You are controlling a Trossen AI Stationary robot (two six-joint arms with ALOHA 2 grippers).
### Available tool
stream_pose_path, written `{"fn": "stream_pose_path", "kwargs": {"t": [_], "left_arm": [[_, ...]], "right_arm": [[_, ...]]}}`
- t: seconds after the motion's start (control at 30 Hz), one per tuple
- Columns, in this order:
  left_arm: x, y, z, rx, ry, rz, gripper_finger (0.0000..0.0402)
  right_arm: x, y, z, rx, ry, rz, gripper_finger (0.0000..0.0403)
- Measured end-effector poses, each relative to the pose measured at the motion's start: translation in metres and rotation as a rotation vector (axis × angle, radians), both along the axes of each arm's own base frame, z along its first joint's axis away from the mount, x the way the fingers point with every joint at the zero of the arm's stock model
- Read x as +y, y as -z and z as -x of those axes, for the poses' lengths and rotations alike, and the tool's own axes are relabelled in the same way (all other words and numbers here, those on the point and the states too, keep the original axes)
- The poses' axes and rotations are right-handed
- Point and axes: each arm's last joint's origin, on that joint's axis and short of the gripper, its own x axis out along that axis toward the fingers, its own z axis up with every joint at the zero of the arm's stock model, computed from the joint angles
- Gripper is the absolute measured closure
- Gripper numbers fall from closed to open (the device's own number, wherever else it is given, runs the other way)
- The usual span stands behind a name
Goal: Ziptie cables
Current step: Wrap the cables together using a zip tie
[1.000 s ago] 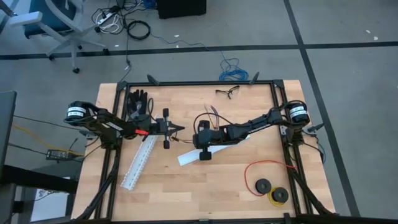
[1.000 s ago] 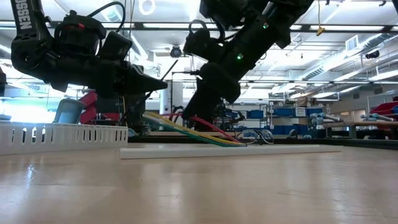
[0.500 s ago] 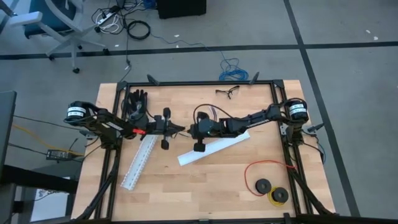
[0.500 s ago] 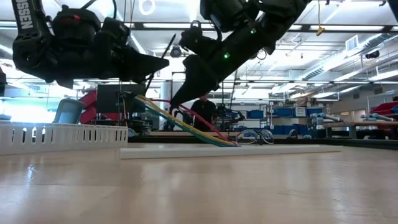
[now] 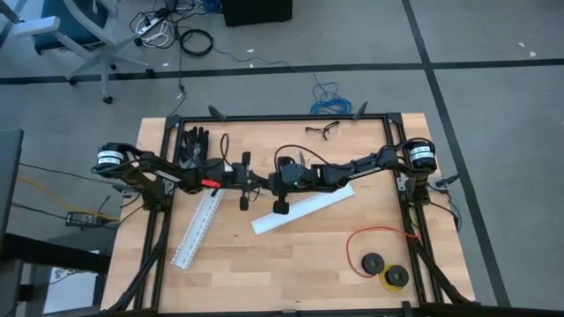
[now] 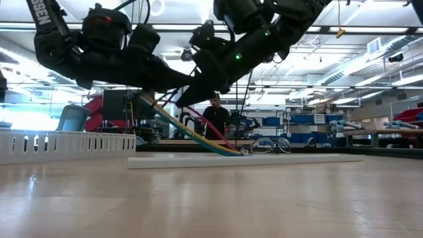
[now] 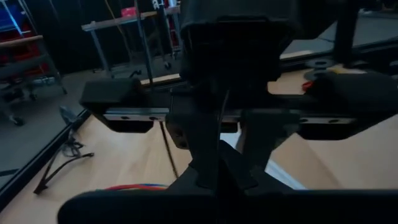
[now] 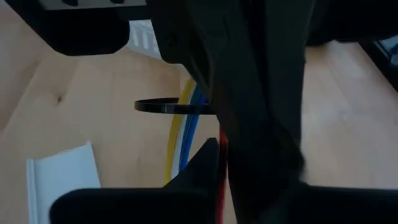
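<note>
The cables [image 6: 192,132], a flat run of yellow, green, blue and red wires, slant from under the grippers down to the table. Their lower end [image 6: 239,153] rests on the wood. A black zip tie [image 8: 165,106] loops around the yellow and blue wires [image 8: 177,137]. My left gripper [image 5: 254,182] and my right gripper [image 5: 267,181] meet tip to tip above the table's middle, both shut. Each arm hides much of the other's fingertips. My left gripper comes in level from the table's left. A thin black strap of the zip tie [image 7: 169,149] runs to its shut fingertips [image 7: 205,177]; the right gripper in front hides the rest of the hold. My right gripper slants down from the table's right. A red wire of the cables [image 8: 222,146] runs between its fingers, beside one fingertip [image 8: 208,158]. The yellow and blue wires pass outside that finger. The wires hang below, slanting to the table.
A white slotted channel [image 5: 198,231] lies at the near left and a flat white strip [image 5: 304,210] just under the right arm. Black gloves [image 5: 194,145] and glasses [image 5: 322,130] lie toward the far edge. A red wire loop with black spools [image 5: 379,255] sits near right.
My left gripper has moved toward the table's right and up, closing on the right gripper. My right gripper has swung toward the far edge and up, tipping more level. The cables' upper part has risen and slants more steeply, while their lower end has stayed on the table.
</note>
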Motion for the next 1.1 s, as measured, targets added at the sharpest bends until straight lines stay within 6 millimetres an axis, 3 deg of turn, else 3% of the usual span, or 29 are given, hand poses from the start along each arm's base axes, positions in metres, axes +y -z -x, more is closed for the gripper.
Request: {"fn": "stream_pose_path", "kwargs": {"t": [0.37,0.53,0.8,1.1], "left_arm": [[0.002,0.012,-0.003,0.041,-0.049,-0.014,0.0398],[0.002,0.016,-0.004,0.061,-0.048,-0.012,0.0398],[0.003,0.01,-0.004,-0.001,-0.07,-0.021,0.0398],[0.003,0.011,-0.004,0.0,-0.078,-0.024,0.0398]], "right_arm": [[0.002,0.007,0.005,0.093,-0.053,-0.032,0.0267],[0.002,0.013,0.015,0.229,-0.075,-0.054,0.0241],[0.004,0.029,0.018,0.335,-0.128,-0.062,0.0249],[-0.005,0.045,0.022,0.432,-0.088,-0.025,0.0313]]}}
